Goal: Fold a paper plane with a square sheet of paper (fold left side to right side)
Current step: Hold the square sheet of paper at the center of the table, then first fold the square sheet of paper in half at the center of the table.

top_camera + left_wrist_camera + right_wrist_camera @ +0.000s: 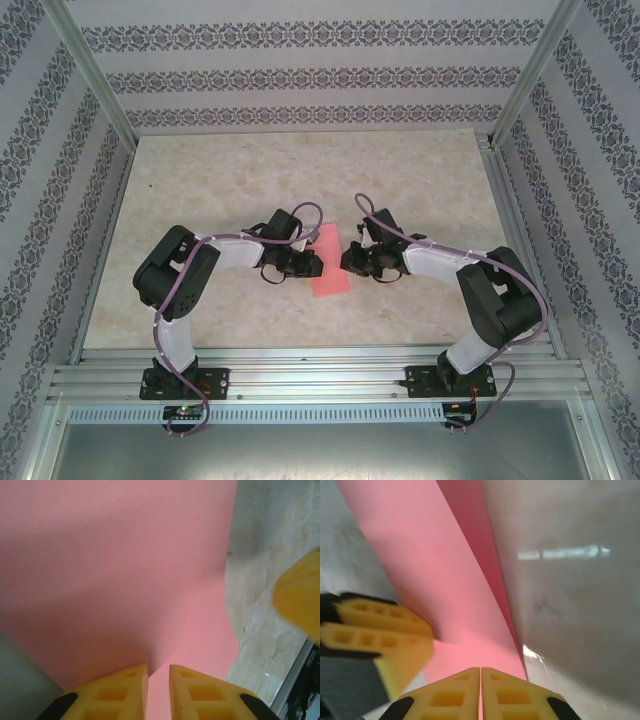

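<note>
Surface: a pale, marbled beige table (250,180), matt from above. In the right wrist view it is glossy and carries a streak of reflected light. Grooved aluminium rails (320,362) run along the near edge where both arm bases are bolted.

Room: three walls (300,80) papered in grey-and-white stripes with bands of small ornament. Slanting metal posts (95,75) stand at the corners.

Writing: you get one line of small white print on a dark part (311,656) at the right edge of the left wrist view. It is too small to read.

The sheet of paper (332,280) lies mid-table between the two grippers, its long side running away from the bases.

Left gripper (308,264) is at the sheet's left edge. In its own view the yellow fingers (120,692) are drawn to a narrow slit with pink showing through. You cannot tell whether they pinch the sheet (125,570).

Right gripper (349,262) is at the right edge. Its fingers (450,695) are clenched pad to pad with the tips at the paper (435,570). Whether any paper is caught is not clear.

View differences: the right wrist view gives you a darker pink band beside the lighter face of the sheet, and the left gripper (427,640) side-on. The left wrist view gives a flat pink field and a blurred yellow finger (300,600) of the right gripper.
</note>
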